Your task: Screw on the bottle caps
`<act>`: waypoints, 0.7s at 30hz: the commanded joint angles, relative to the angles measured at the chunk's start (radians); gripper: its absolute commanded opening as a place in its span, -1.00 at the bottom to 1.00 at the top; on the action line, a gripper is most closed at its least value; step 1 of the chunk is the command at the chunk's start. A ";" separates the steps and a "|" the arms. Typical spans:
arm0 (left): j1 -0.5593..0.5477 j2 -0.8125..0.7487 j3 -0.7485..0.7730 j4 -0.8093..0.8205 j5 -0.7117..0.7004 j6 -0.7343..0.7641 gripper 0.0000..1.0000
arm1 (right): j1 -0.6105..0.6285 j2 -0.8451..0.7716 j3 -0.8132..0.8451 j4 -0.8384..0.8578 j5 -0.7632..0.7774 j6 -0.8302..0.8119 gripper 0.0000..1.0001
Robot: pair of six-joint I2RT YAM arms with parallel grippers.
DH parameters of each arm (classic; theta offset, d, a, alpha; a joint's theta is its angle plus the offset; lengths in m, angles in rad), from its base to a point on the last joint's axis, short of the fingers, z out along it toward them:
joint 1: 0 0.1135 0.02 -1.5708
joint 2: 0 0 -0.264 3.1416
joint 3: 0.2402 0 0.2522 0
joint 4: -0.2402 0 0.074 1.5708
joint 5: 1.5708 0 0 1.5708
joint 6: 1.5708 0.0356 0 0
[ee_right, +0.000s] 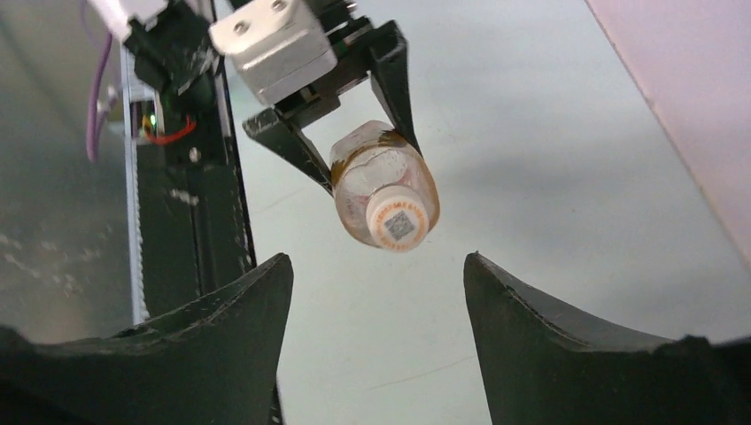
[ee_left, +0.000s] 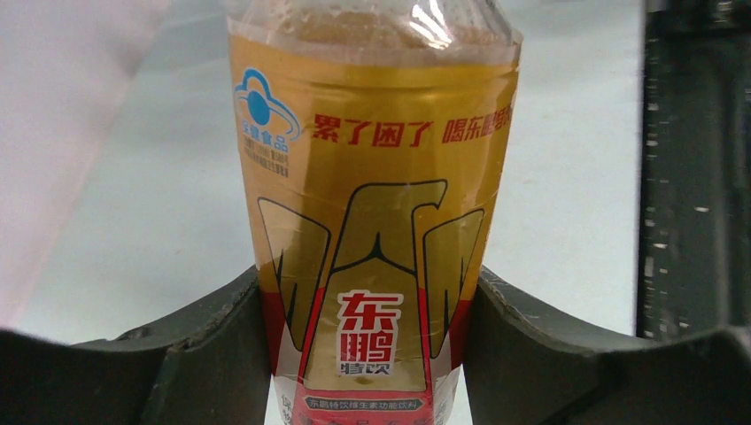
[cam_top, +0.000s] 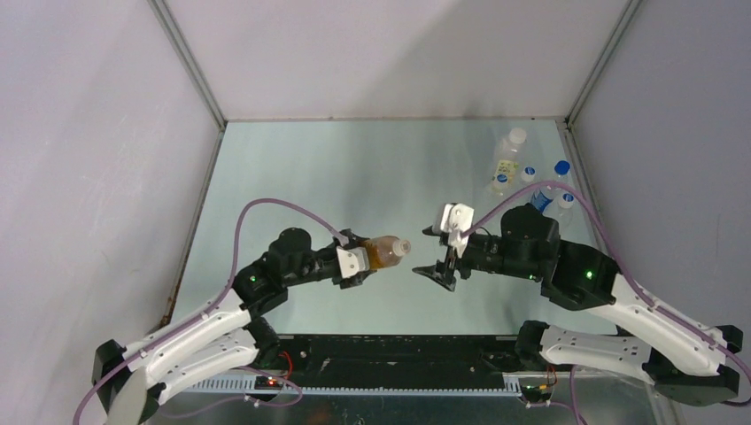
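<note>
Amber bottle (ee_left: 372, 177) with the red-orange label is clamped sideways in the left end effector (cam_top: 365, 258). The white cap (ee_right: 396, 223) on its neck points at the right end effector (cam_top: 422, 251), whose jaws are spread wide and empty, just short of the cap.

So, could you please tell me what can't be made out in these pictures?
- Left wrist view: amber bottle, neck and cap cut off by the top edge.
- Right wrist view: the bottle's lower body, hidden by the left claw.
- Top view: far-corner bottles, too small to read their labels.
</note>
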 commanded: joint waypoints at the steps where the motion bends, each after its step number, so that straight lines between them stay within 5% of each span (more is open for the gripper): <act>1: 0.007 0.031 0.056 -0.070 0.205 -0.012 -0.83 | 0.001 0.027 0.006 -0.053 -0.131 -0.287 0.42; 21: 0.007 0.084 0.108 -0.084 0.304 0.021 -0.83 | 0.005 0.079 0.006 -0.082 -0.210 -0.348 0.03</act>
